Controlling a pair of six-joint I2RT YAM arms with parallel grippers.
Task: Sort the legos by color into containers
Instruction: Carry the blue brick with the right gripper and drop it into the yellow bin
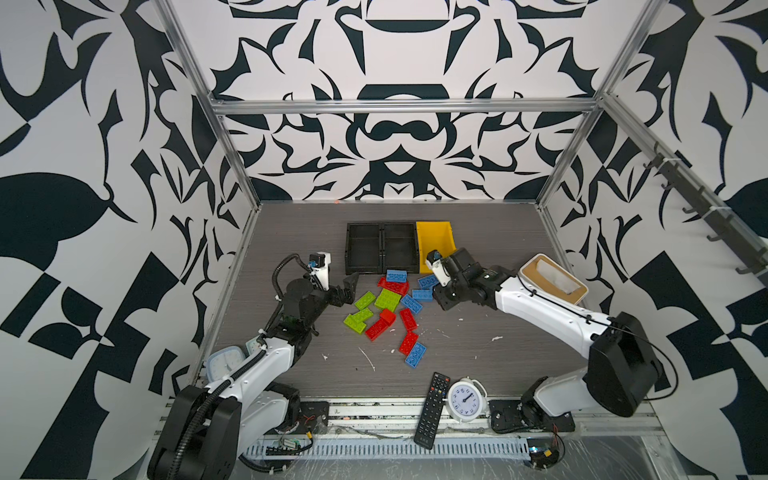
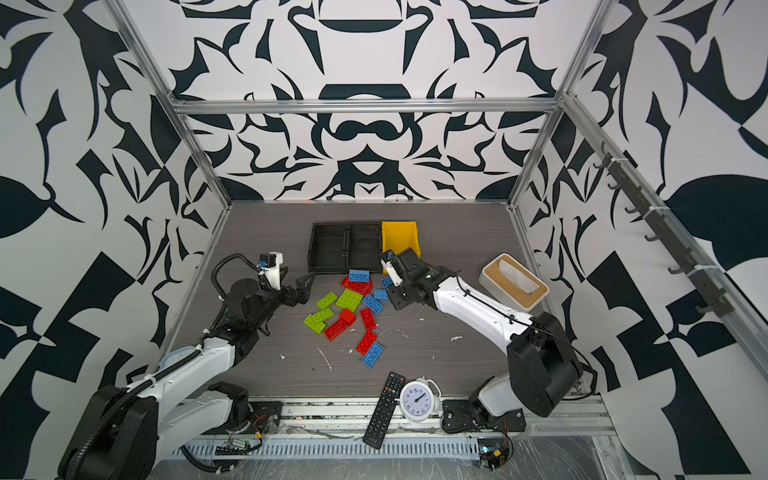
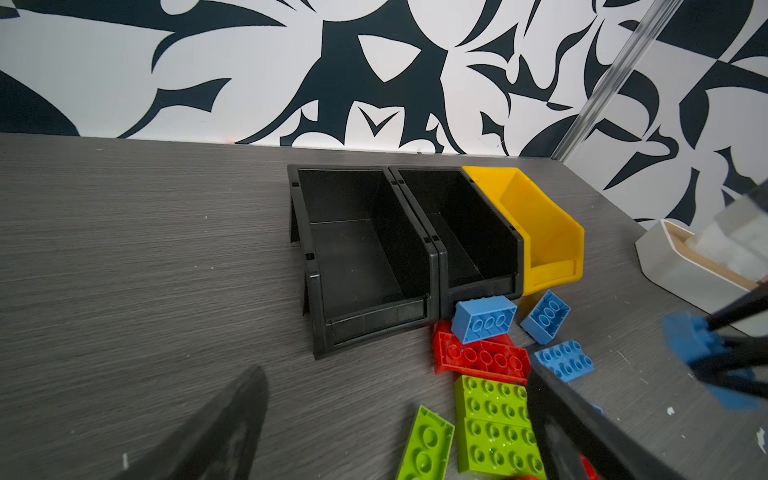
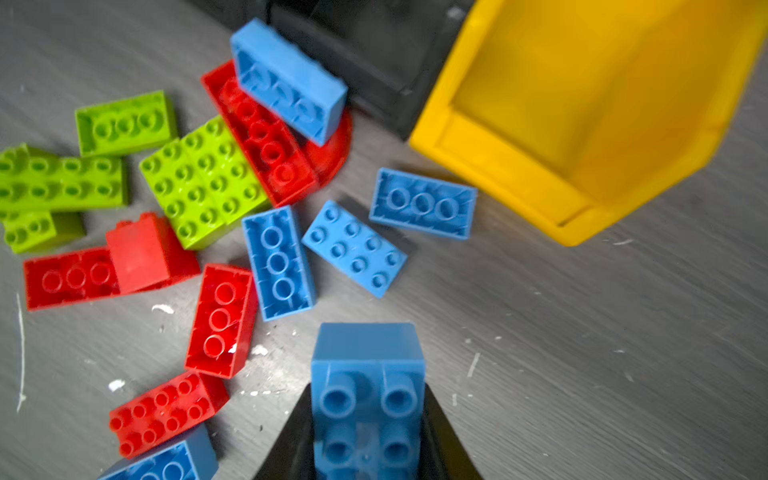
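The legos lie in a loose pile on the grey table: lime green bricks (image 1: pixel 387 300), red ones (image 1: pixel 392 286) and blue ones (image 1: pixel 396 275), with a red and blue pair (image 1: pixel 415 355) nearer the front. Behind the pile stand the containers: two joined black trays (image 1: pixel 382 247) and a yellow bin (image 1: pixel 434 239); no lego shows in them. My right gripper (image 1: pixel 439 297) is just right of the pile, shut on a blue brick (image 4: pixel 368 399) lifted off the table. At the pile's left edge my left gripper (image 1: pixel 352 289) is open, its fingers (image 3: pixel 232 428) well above the table.
A white box with a tan rim (image 1: pixel 552 278) stands at the right behind my right arm. A black remote (image 1: pixel 432 409) and a white clock (image 1: pixel 465 399) lie at the front edge. Another clock (image 1: pixel 224 361) sits by the left arm. White scraps dot the table.
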